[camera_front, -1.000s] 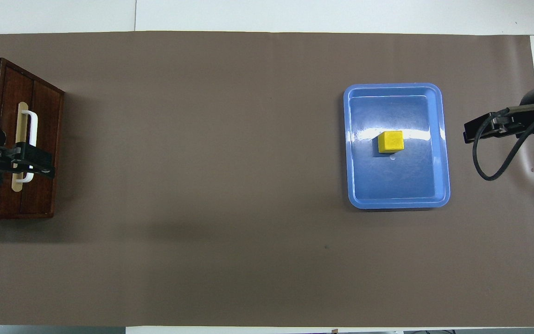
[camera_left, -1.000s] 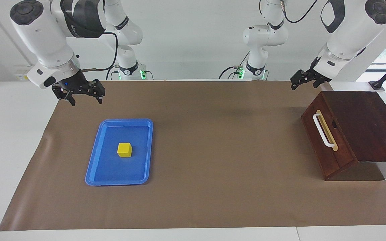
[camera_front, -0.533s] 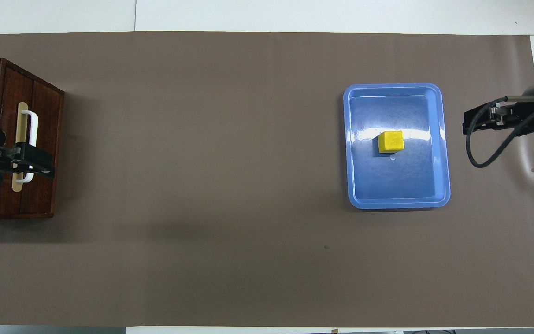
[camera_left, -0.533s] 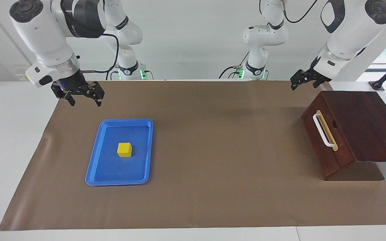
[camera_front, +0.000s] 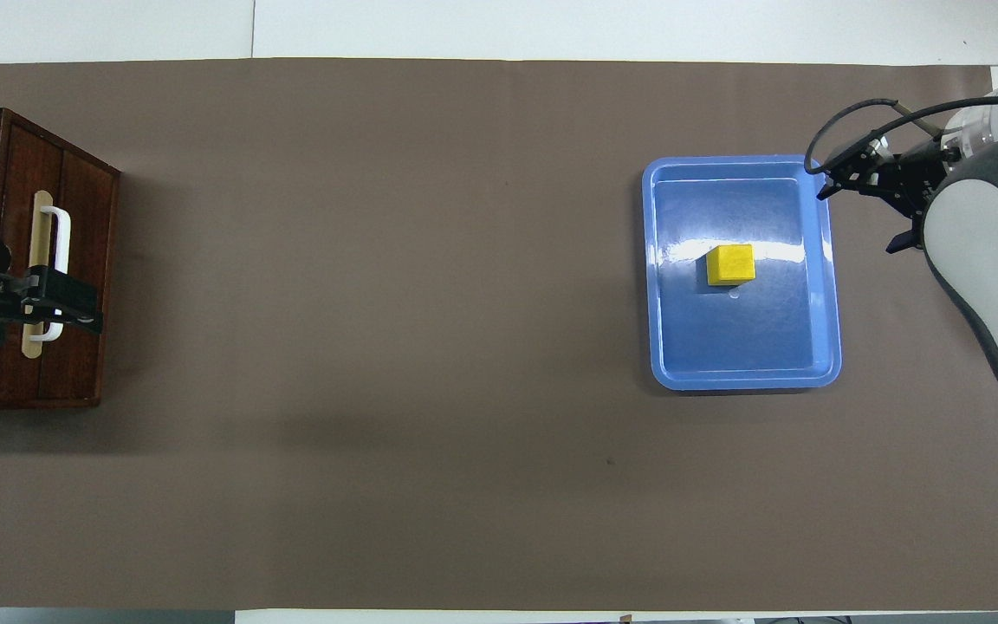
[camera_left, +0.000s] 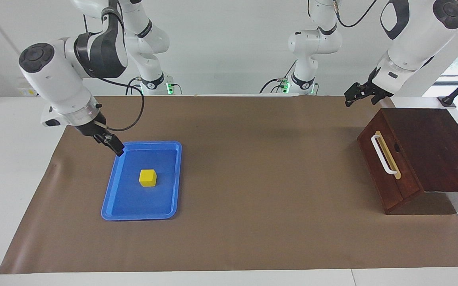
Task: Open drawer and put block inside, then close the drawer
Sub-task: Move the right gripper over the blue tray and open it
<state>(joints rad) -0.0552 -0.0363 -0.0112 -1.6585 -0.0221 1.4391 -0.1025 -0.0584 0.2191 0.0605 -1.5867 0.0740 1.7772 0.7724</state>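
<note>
The yellow block (camera_left: 148, 177) lies in the middle of a blue tray (camera_left: 133, 204); both also show in the overhead view, the block (camera_front: 730, 264) and the tray (camera_front: 742, 347). My right gripper (camera_left: 115, 147) is open and empty, up over the tray's rim toward the right arm's end of the table, apart from the block; it shows in the overhead view (camera_front: 856, 218) too. The drawer (camera_left: 386, 180) is shut in its dark wooden cabinet, with its white handle (camera_left: 384, 155) facing the tray. My left gripper (camera_left: 357, 96) hangs open and empty in the air above the cabinet's front, not touching the handle (camera_front: 58, 260).
A brown mat (camera_left: 253, 198) covers the table between the tray and the cabinet (camera_left: 439, 147). The cabinet stands at the left arm's end of the table, at the mat's edge. White table shows around the mat.
My right gripper has come down, turned and moved from beside the mat's edge to the tray's rim. The left arm, the block and the drawer have not moved.
</note>
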